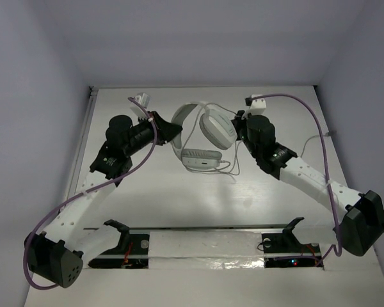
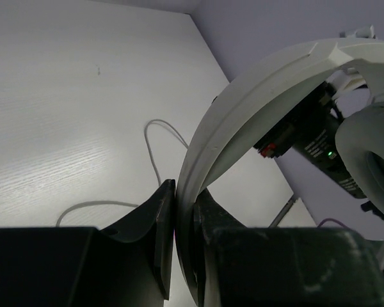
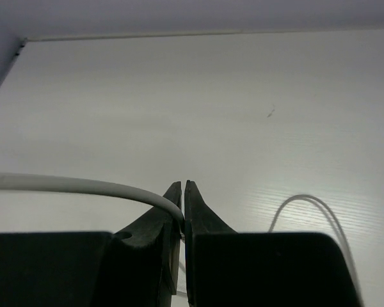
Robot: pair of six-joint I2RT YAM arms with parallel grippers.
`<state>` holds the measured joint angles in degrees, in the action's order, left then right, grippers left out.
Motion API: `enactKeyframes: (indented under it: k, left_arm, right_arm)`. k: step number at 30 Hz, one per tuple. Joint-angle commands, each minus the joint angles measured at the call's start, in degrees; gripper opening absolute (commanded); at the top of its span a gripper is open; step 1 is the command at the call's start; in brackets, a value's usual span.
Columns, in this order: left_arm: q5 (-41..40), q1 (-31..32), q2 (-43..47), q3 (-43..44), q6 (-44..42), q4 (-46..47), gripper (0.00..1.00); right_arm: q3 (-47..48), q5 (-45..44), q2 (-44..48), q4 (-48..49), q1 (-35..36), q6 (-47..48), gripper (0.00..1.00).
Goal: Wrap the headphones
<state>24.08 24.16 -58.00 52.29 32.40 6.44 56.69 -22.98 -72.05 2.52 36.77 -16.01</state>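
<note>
Two closed grips on the headphones, one from each side. Clamped tight between the fingers of the left gripper, the white headband, rising out from between them and arching up and away to their right toward a grey ear cup; a stretch of thin pale cord loose on the table just beyond the fingertips. Pinched at the very tips of the right gripper, jaws all but together, the same cord, trailing off to the left of the fingers, with another loop of it lying beyond and to their right
</note>
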Motion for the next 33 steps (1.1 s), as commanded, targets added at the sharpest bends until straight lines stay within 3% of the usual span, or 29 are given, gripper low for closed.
enactKeyframes:
  k: [1,8,13,14,18,23,27,33]
  left_arm:
    - [3.6,-2.5,2.8,4.7,6.0,8.5,0.0]
    - [3.5,-3.2,2.7,7.6,7.4,8.1,0.0]
    - [6.7,-3.2,2.1,8.6,9.7,9.0,0.0]
    - [6.8,-3.2,2.3,8.4,10.2,9.4,0.0]
    - [6.4,-3.2,2.2,8.7,11.8,10.2,0.0]
    - [6.4,-3.2,1.7,9.3,12.5,10.0,0.0]
    - [2.8,-3.2,1.0,12.2,11.0,5.6,0.0]
    - [-3.9,-3.7,-1.3,17.0,13.2,6.4,0.0]
  right_arm:
    - [-4.5,5.4,0.6,10.5,-0.4,-3.6,0.0]
    - [-10.9,19.9,-1.8,26.2,-0.4,-5.3,0.0]
    - [-10.9,28.1,-6.9,32.3,-0.4,-5.3,0.02]
    - [-10.7,28.6,-7.4,33.3,-0.4,-5.5,0.04]
    - [-12.4,30.1,-8.7,40.4,-0.4,-7.9,0.3]
    - [-10.8,34.9,-13.6,44.2,-0.4,-8.2,0.41]
    - [-14.2,36.7,-15.1,49.3,-0.4,-10.8,0.36]
    - [-18.2,44.0,-20.8,56.8,-0.4,-16.2,0.25]
